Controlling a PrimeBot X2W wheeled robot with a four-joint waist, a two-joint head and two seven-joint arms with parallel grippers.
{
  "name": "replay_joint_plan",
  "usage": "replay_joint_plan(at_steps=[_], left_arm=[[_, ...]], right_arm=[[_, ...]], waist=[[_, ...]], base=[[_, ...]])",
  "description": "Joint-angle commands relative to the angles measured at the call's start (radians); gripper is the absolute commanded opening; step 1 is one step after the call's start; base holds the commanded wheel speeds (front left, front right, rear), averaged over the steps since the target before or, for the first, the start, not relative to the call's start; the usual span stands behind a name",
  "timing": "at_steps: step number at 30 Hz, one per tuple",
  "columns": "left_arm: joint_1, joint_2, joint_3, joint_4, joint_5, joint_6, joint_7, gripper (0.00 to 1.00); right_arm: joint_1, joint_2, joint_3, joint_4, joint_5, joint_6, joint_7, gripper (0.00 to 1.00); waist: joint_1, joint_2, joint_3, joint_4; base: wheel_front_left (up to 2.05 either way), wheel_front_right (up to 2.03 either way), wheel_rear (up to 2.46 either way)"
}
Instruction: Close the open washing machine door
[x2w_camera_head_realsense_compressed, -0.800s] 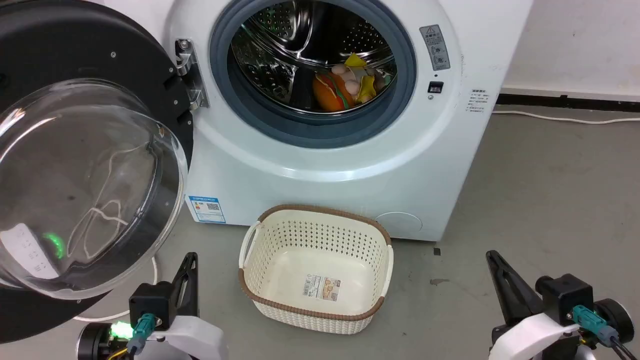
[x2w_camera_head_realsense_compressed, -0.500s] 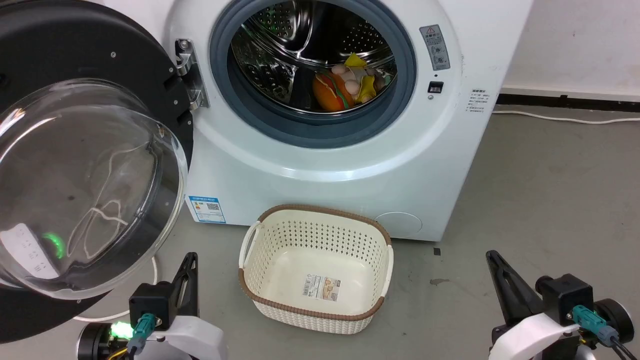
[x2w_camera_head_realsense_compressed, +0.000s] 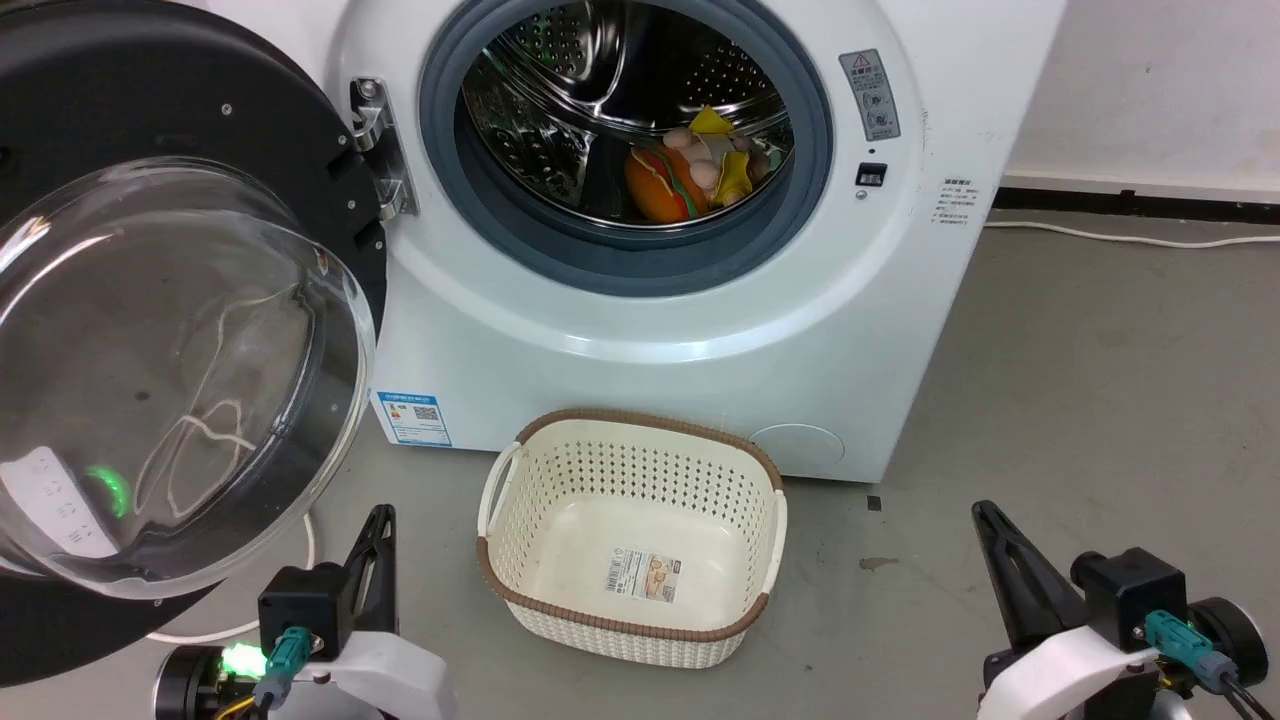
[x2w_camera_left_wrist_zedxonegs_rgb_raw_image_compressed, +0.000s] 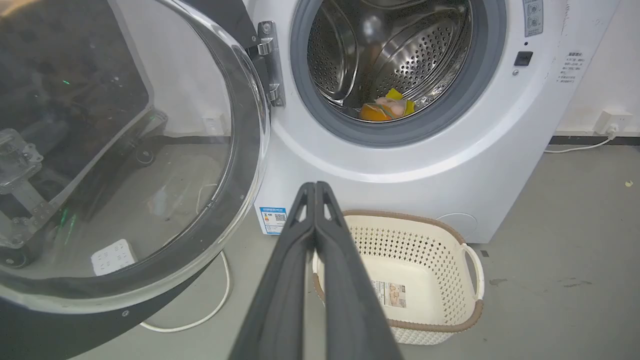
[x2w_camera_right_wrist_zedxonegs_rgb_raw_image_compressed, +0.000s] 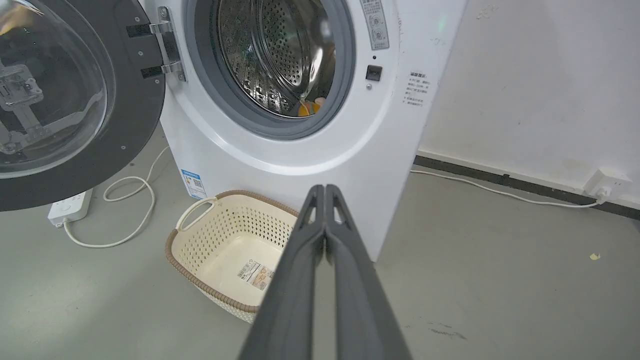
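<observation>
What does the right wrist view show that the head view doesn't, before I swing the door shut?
Right wrist view adds: the wall socket with a plug in it, and the right gripper seen along its fingers, shut.

Head view adds: the left gripper at lower left, the round cover low on the machine front, and a clear look at the orange and yellow toys in the drum.

Both share: the washing machine door, swung wide open on its hinge, and the laundry basket on the floor before the machine.
</observation>
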Motion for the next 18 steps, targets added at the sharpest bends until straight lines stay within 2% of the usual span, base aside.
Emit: replay_joint_plan(at_steps=[1,11,12,18], left_arm=[[-0.015,-0.001,0.003,-0.004,0.002,-0.004,0.000,0.00],[-0.015,-0.001,0.003,-0.004,0.002,-0.004,0.000,0.00],[0.000,0.000,0.000,0.000,0.000,0.000,0.000,1.00],[-0.001,0.000,-0.006,0.004,-0.002,0.002,-0.007,1.00]], right_arm=[[-0.012,0.004,0.000,-0.005,-0.007,0.001,0.001,0.00],[-0.012,0.004,0.000,-0.005,-0.007,0.001,0.001,0.00],[0.000,0.000,0.000,0.000,0.001,0.000,0.000,1.00],[0.002,0.000,-0.006,0.002,0.008,0.000,-0.007,1.00]], waist=[[0.0000,0.0000,0.000,0.000],[0.0000,0.0000,0.000,0.000],[0.0000,0.0000,0.000,0.000],[0.0002,0.0000,0.000,0.000]], base=[[0.00,0.00,0.00],[0.00,0.00,0.00],[0.00,0.00,0.00],[0.00,0.00,0.00]])
